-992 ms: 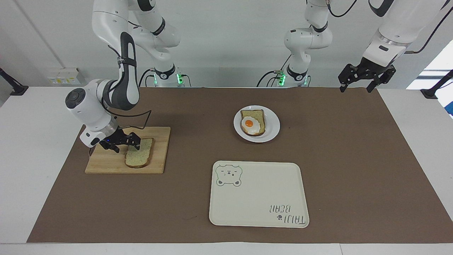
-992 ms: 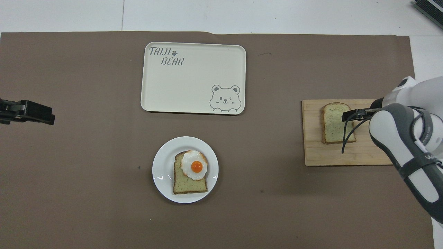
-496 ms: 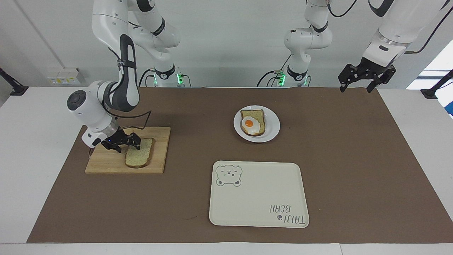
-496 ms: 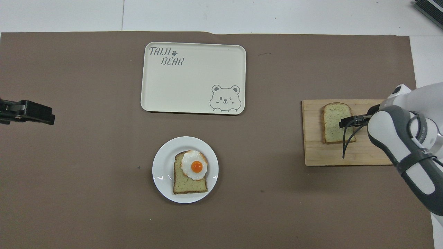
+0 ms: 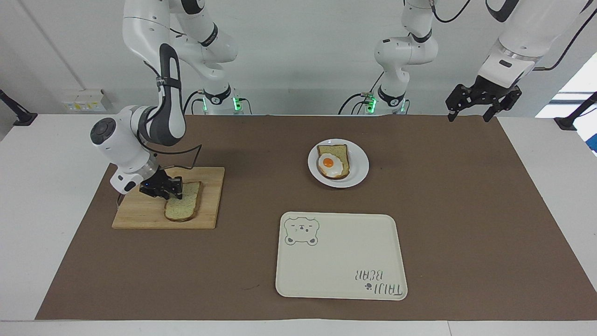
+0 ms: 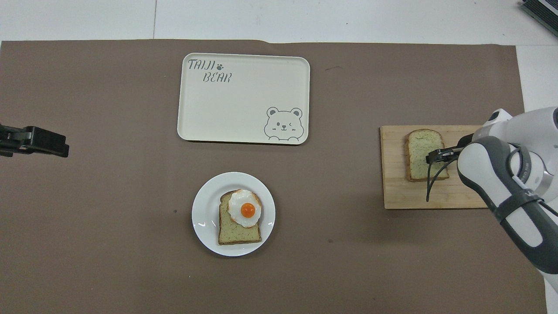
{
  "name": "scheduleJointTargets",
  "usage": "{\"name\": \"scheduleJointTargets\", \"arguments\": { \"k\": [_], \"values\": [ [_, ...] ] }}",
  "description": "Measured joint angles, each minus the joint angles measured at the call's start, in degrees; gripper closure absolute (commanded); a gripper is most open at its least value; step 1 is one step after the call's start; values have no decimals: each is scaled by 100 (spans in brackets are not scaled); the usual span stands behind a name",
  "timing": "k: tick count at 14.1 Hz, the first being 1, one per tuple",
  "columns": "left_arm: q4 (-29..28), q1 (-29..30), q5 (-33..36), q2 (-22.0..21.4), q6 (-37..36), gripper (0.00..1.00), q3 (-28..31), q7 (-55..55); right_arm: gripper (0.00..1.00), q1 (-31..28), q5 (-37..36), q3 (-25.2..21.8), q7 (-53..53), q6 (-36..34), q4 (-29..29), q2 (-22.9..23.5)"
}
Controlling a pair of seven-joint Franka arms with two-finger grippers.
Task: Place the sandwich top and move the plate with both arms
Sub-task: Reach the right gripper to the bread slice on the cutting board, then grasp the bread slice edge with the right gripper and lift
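As the right claw [image 5: 173, 187] clamped the bread slice [image 5: 183, 206] by its crust, I judged it light, soft, easily crushed; left claw [image 5: 471, 112] waited, fingers apart.

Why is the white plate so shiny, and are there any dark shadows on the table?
Overhead view: small bright glints of lamp glare sit on the round glossy white plate's rim. Facing view: soft dark shadow lies on the brown table cover beside the right arm, which bends low over the pale wooden cutting board.
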Motion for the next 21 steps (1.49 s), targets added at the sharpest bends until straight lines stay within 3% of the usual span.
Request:
{"name": "scheduleJointTargets", "arguments": {
  "k": [11, 21],
  "values": [
    [0, 0, 0, 0, 0, 0, 0, 0, 100, 23, -3, 0, 46, -266, 160, -10],
    [0, 0, 0, 0, 0, 0, 0, 0, 100, 222, 124, 156, 286, -1659, 919, -276]
  ]
}}
